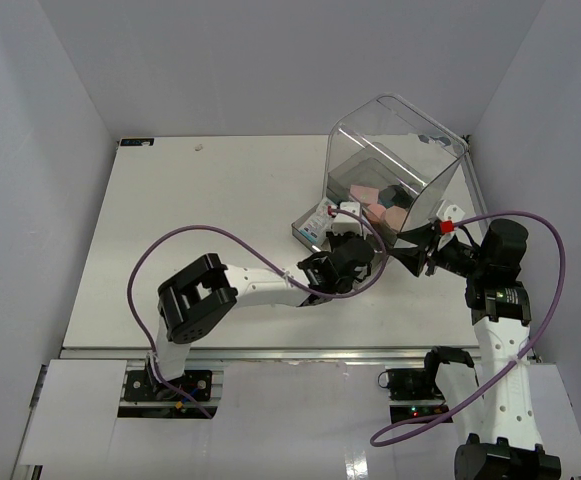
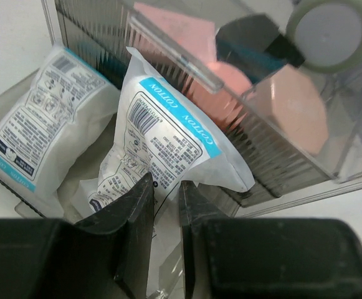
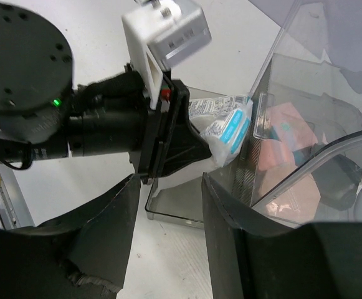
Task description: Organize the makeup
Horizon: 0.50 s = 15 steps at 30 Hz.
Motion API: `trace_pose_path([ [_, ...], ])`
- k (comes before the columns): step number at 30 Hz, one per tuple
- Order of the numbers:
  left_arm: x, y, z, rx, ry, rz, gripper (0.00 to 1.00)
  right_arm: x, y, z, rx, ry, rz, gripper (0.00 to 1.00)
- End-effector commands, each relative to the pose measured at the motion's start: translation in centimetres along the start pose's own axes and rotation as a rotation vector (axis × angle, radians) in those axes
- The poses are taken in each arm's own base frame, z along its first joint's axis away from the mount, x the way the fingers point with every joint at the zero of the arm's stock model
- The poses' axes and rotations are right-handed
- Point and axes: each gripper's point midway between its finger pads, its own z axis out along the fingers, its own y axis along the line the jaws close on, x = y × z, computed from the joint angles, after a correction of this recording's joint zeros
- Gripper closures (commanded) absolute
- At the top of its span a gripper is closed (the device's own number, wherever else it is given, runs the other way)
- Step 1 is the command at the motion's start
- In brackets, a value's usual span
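now left end effector [image 2: 165, 190] pinches a crinkly, pillowy white packet [image 2: 168, 134].

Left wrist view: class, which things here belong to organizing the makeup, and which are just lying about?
Belong to the job:
cotton packet, between the jaws of the left gripper
second cotton packet
pink sponge blocks
grey-green compact

Just there:
clear plastic box
table

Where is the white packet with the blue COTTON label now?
Left wrist view, centre: the packet is pinched by the left hand over the open drawer, right of another packet.
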Motion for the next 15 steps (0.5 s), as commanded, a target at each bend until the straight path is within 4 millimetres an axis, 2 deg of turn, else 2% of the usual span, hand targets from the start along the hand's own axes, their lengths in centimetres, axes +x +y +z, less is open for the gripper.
trace_pose_path([
  [1, 2.7, 0.7, 0.4, -0.039, 0.092, 0.067, 1.0, -0.7, 0.2, -0.2, -0.007, -0.02, -0.026, 0.49],
  [7, 4.1, 0.7, 0.8, -0.04, 0.135, 0.075, 0.98, -0.7, 0.2, -0.3, -0.005, -0.021, -0.025, 0.49],
  [9, 4.2, 0.7, 0.7, -0.035, 0.141, 0.072, 0.82, -0.6, 0.2, -0.3, -0.004, -0.02, -0.024, 0.49],
  [11, 3.9, 0.5, 0.6, -0.027, 0.141, 0.063, 0.57, -0.6, 0.2, -0.3, -0.006, -0.021, -0.023, 0.49],
  [13, 3.3, 0.3, 0.4, -0.018, 0.137, 0.05, 0.41, -0.6, 0.3, -0.3, -0.011, -0.021, -0.021, 0.49],
  [15, 2.8, -0.1, 0.0, 0.008, 0.136, 0.032, 0.35, -0.6, 0.3, -0.3, -0.012, -0.022, -0.022, 0.49],
])
